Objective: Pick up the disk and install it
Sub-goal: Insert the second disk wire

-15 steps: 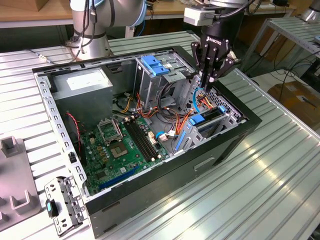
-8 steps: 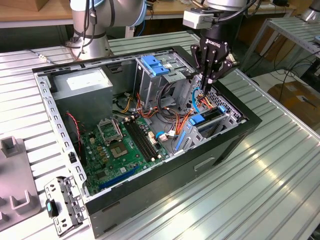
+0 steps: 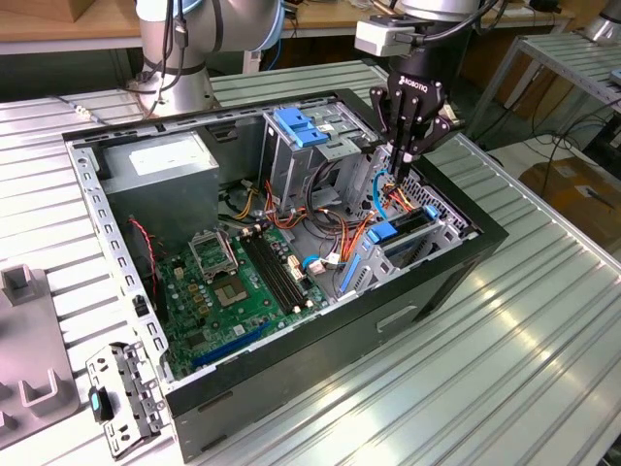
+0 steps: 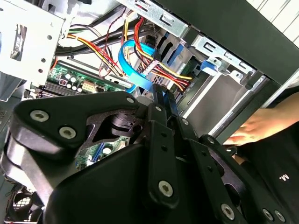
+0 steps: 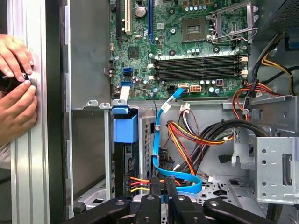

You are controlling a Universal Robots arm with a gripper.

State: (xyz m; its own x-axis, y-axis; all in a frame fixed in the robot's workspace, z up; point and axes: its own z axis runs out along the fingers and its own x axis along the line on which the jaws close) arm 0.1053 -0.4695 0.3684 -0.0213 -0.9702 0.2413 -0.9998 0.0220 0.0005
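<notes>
Right now the gripper [image 3: 406,155] hangs over the far right corner of the open computer case [image 3: 427,291] in the exterior view, its black fingers [image 5: 159,198] drawn together with what looks like a cable held between them. Just below it sits the disk [image 3: 403,233] — already standing on edge in its bay against the case's right wall, its blue carrier [image 5: 125,127] plain in the first wrist view. Orange, yellow and blue cables [image 5: 187,140] tangle beside it, near the green motherboard [image 3: 243,282]. Outside the case wall, a person's hands [image 5: 16,88] rest on the ribbed table [image 3: 543,320].
</notes>
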